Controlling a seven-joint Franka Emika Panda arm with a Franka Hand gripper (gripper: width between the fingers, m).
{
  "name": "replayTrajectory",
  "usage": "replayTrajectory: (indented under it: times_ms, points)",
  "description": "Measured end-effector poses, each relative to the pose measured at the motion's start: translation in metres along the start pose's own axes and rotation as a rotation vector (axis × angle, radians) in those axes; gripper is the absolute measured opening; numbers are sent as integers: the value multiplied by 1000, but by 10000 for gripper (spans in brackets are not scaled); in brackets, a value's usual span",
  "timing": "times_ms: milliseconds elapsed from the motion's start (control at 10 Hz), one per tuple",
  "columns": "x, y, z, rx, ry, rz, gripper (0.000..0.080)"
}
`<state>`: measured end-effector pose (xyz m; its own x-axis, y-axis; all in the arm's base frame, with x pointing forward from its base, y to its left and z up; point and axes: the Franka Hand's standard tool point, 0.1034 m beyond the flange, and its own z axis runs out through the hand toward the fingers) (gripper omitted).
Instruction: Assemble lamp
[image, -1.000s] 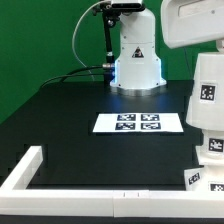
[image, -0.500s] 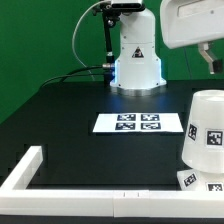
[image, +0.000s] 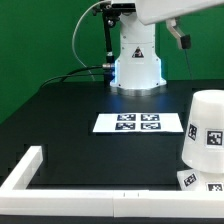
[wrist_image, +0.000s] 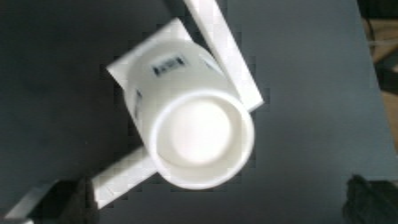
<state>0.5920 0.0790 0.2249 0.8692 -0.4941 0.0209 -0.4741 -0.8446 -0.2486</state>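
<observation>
The shade (image: 207, 128) stands upright at the exterior view's right edge, narrow closed end up, flaring downward, seated over the blocky base (image: 203, 180) whose tagged face peeks out beneath it. From the wrist view the geometry is plain: the camera looks at a slant on the shade's round top (wrist_image: 199, 138) and tagged side, so its long axis runs slanted across the view. That is the relation that matters, with the lamp below and the end effector (wrist_image: 210, 196) lifted well clear above it. Both dark fingertips (wrist_image: 50, 194) sit at the corners of the wrist view, spread wide apart with nothing between them, so it is fully open and empty-handed. In the exterior view the arm's bulk is up near the top, a thin dark finger hanging there, well apart from the shade. The marker board (image: 139, 123) lies flat mid-counter (image: 70, 110), the long white rail (image: 25, 167) at the near corner. The lamp looks stacked; any next approach would be a descent.
</observation>
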Motion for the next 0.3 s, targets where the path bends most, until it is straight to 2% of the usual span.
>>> replayTrajectory:
  times_ms: [300]
  points:
    - [0, -1, 2, 0, 1, -1, 699]
